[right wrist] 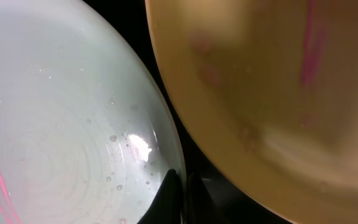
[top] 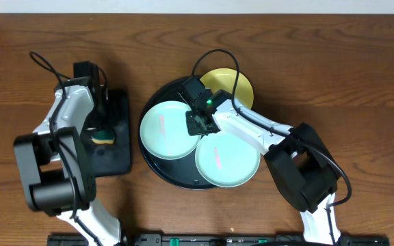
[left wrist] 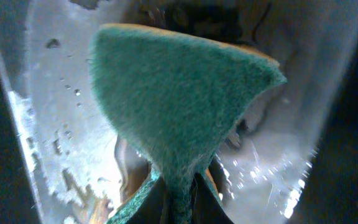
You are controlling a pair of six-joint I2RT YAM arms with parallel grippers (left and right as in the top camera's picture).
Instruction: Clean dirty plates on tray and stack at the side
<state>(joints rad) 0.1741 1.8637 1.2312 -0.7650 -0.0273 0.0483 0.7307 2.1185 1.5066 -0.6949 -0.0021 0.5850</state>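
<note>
The round black tray [top: 157, 166] holds three plates. One mint-green plate [top: 164, 131] lies at its left, a second mint-green plate [top: 230, 164] at its front and a yellow plate [top: 232, 86] at its back. All three carry pink smears. My right gripper [top: 198, 124] is shut on the right rim of the left mint-green plate. In the right wrist view the fingers [right wrist: 179, 190] pinch that rim [right wrist: 61, 124], with the yellow plate [right wrist: 278, 93] just beyond. My left gripper [top: 102, 131] is shut on a green and yellow sponge [left wrist: 173, 93].
A smaller black rectangular tray [top: 118, 154] lies at the left, under the left gripper and sponge; its surface looks wet in the left wrist view [left wrist: 55, 124]. Bare wooden table [top: 361, 82] lies right of the round tray.
</note>
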